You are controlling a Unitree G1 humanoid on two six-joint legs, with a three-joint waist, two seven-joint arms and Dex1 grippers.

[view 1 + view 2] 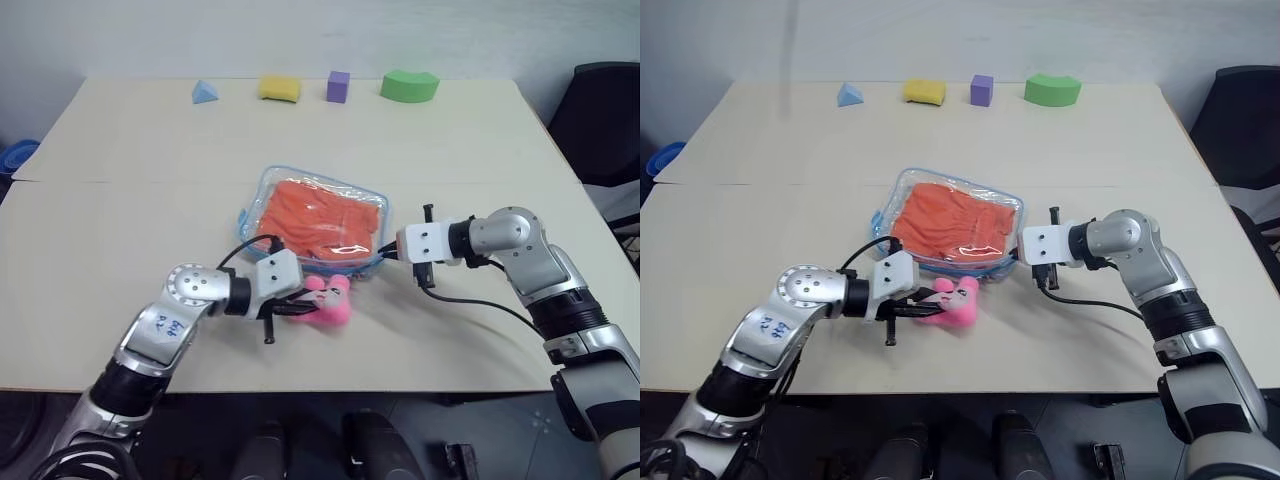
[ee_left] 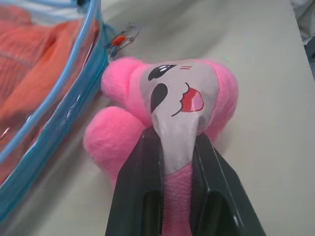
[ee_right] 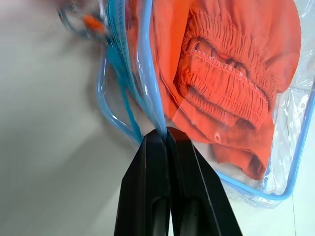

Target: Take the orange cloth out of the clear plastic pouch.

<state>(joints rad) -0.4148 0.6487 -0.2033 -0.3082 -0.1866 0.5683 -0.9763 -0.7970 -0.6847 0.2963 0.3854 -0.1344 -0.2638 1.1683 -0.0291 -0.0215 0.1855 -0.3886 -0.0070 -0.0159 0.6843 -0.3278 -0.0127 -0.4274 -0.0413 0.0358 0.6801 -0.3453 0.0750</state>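
- The clear plastic pouch (image 1: 318, 222) lies mid-counter (image 1: 120, 180), the orange cloth (image 1: 320, 215) inside.
- Right gripper (image 3: 166, 132): jaws closed on the pouch's blue edging at its near right corner.
- Left gripper (image 2: 176, 147): jaws gripping the pink plush charm (image 2: 167, 113) just near of the pouch.

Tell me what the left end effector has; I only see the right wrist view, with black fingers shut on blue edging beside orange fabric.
Observer: The left end effector is shut on the pink plush charm.
Operator: State where that charm lies.
Observer: On the beige table, against the near edge of the clear plastic pouch.
Operator: Confirm the pouch's contents.
Observer: The folded orange cloth is fully inside.
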